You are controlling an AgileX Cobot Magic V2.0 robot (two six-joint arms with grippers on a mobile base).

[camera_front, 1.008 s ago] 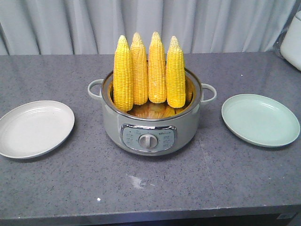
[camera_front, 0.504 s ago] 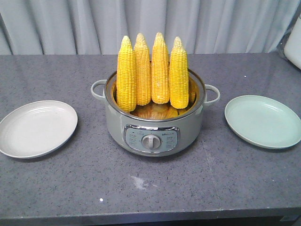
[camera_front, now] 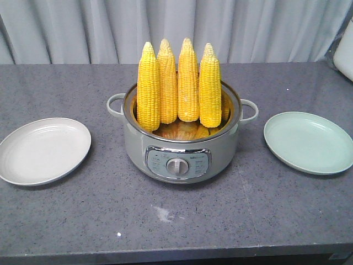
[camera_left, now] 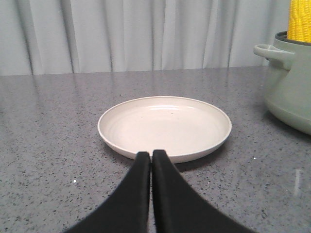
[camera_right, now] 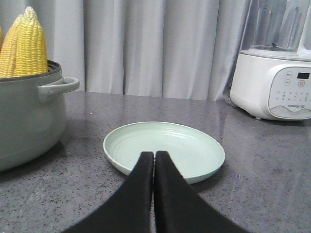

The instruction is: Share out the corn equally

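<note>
While corn (camera_front: 179,83) fills a round pot (camera_front: 182,152), left fingers (camera_left: 137,194), right fingers (camera_right: 141,194) each press together

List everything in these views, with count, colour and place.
corn cobs: four, bright yellow, standing tips up in the pot
pot: one, grey-green with a front dial, middle of the counter
cream plate: one, off-white, empty, to the robot's left of the pot
green plate: one, pale green, empty, to the robot's right of the pot
blender: one, white base with a clear jug, far right at the back
counter: one, speckled dark grey
curtain: one, pale grey, behind the counter
left gripper: one, black, shut, low before the cream plate
right gripper: one, black, shut, low before the green plate
</note>
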